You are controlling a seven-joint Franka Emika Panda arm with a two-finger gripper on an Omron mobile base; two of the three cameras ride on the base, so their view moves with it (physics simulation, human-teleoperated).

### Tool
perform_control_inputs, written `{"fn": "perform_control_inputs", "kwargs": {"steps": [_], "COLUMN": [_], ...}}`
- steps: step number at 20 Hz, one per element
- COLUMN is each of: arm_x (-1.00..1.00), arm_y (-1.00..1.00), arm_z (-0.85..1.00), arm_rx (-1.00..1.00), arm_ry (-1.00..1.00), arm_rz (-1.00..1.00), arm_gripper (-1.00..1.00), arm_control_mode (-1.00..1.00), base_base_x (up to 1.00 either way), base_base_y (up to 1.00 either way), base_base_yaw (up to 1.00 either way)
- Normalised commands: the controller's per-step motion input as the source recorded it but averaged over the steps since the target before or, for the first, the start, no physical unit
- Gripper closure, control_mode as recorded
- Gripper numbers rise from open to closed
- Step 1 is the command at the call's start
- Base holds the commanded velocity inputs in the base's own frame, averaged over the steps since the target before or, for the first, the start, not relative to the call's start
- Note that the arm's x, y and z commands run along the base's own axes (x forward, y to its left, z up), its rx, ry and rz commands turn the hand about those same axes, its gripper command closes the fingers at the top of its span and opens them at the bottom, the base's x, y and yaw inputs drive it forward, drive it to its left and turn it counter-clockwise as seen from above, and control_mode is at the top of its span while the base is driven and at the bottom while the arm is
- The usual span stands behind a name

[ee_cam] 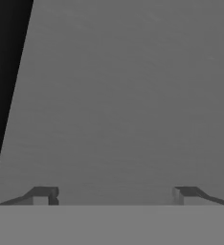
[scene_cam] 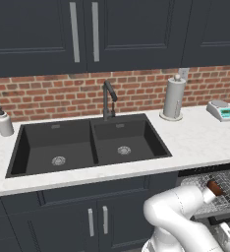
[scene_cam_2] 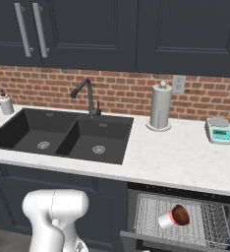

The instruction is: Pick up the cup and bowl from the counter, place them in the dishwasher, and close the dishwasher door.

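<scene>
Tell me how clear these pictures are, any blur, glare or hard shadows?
Left base view: soft and low-resolution, flat even light, no glare on the counter. Right base view: the same; cup and bowl read clearly on the rack. Hand view: nearly featureless grey surface, dark wedge at left, open gripper tips sharp.

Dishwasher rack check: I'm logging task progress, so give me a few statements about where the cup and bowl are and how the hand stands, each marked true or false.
1. The cup lies on its side in the dishwasher rack. True.
2. The bowl sits on the counter beside the sink. False: it is in the rack, against the cup.
3. The hand is clamped on the cup. False: its fingers stand wide apart, holding nothing.
4. The rack is pulled out. True.
</scene>
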Motion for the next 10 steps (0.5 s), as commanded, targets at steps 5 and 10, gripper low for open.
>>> {"fn": "perform_control_inputs", "kwargs": {"steps": [5, 10], "arm_x": [1.0, 1.0], "arm_y": [-0.02, 0.0], "arm_z": [0.09, 0.0], "arm_rx": [0.07, 0.03], "arm_ry": [0.09, 0.21], "arm_rz": [-0.07, -0.03], "arm_gripper": [-1.0, -1.0], "arm_control_mode": [-1.0, -1.0], "base_base_x": [0.0, 0.0], "base_base_y": [0.0, 0.0], "base_base_yaw": [0.0, 0.0]}}
